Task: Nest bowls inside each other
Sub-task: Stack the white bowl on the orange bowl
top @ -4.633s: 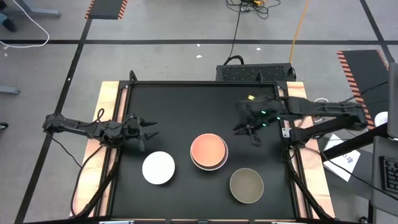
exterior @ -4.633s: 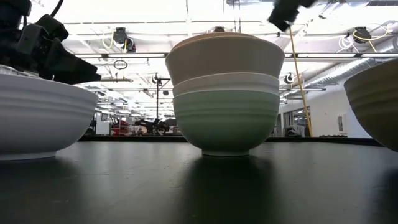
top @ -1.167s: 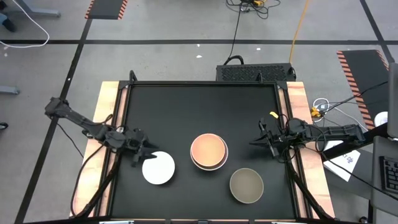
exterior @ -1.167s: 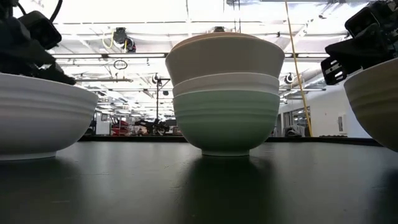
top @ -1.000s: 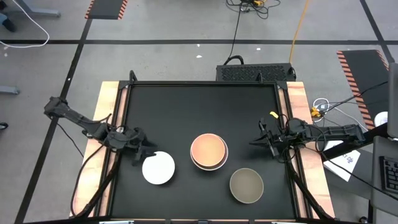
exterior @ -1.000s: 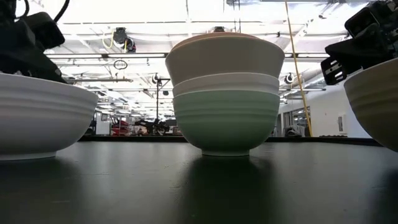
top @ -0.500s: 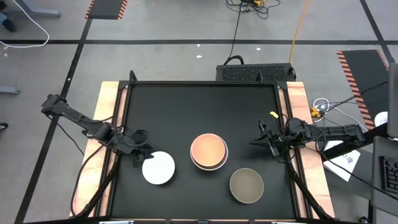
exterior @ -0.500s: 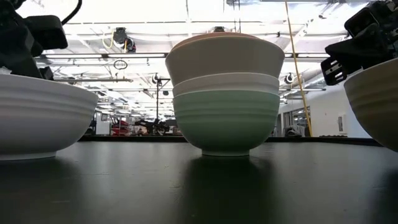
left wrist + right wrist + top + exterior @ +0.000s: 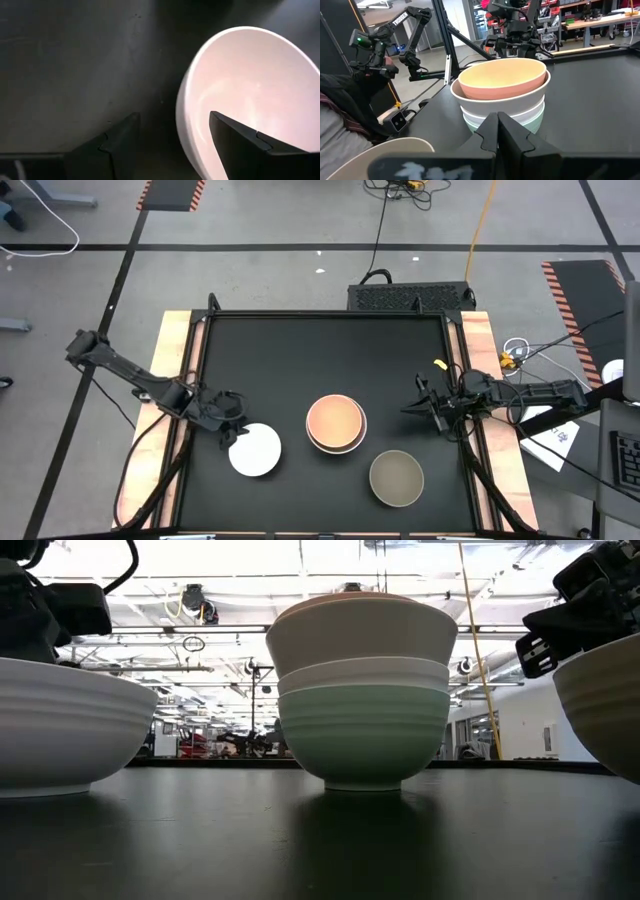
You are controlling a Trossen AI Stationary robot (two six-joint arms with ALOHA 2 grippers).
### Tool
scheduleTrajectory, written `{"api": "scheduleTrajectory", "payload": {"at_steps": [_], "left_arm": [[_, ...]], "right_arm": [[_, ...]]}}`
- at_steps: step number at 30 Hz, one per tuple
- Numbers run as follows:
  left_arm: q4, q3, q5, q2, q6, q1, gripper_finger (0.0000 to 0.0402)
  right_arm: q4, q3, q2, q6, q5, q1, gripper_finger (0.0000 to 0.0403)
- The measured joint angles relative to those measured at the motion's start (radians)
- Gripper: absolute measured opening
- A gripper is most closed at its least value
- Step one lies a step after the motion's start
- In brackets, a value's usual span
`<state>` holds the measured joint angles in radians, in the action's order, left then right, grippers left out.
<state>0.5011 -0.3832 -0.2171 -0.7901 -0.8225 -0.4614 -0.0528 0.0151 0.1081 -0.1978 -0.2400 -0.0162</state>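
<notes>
A lone white bowl stands on its base near the table's left. My left gripper is open and hovers at its far-left rim, one finger over the inside, one outside; I see no touch. A stack stands at the middle, coral-pink on top, light grey under it, then white, mint-green at the bottom. The olive-tan bowl stands to the near right. My right gripper is shut and waits right of the stack.
The bowls stand on a black mat between wooden side rails. The mat's far half is bare. A black box sits beyond the far edge. A person's clothing shows at the side of the right wrist view.
My left gripper has crept toward the white bowl, to the right and slightly nearer, and now stands over the bowl's far-left rim. The bowls have not moved.
</notes>
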Motion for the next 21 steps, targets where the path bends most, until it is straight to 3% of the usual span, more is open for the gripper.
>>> {"api": "scheduleTrajectory", "payload": {"at_steps": [13, 17, 21], "left_arm": [[-0.005, 0.0, -0.087, -0.05, 0.016, 0.0, 0.0232], [-0.052, 0.025, -0.077, -0.05, 0.016, 0.0, 0.0168], [-0.128, 0.068, -0.069, -0.05, 0.019, 0.0, 0.0056]], "right_arm": [[0.0, 0.0, 0.005, 0.0, 0.0, 0.0, 0.0], [0.0, 0.0, 0.005, 0.0, 0.0, 0.0, 0.0], [0.0, 0.0, 0.005, 0.0, -0.001, 0.0, 0.0]]}}
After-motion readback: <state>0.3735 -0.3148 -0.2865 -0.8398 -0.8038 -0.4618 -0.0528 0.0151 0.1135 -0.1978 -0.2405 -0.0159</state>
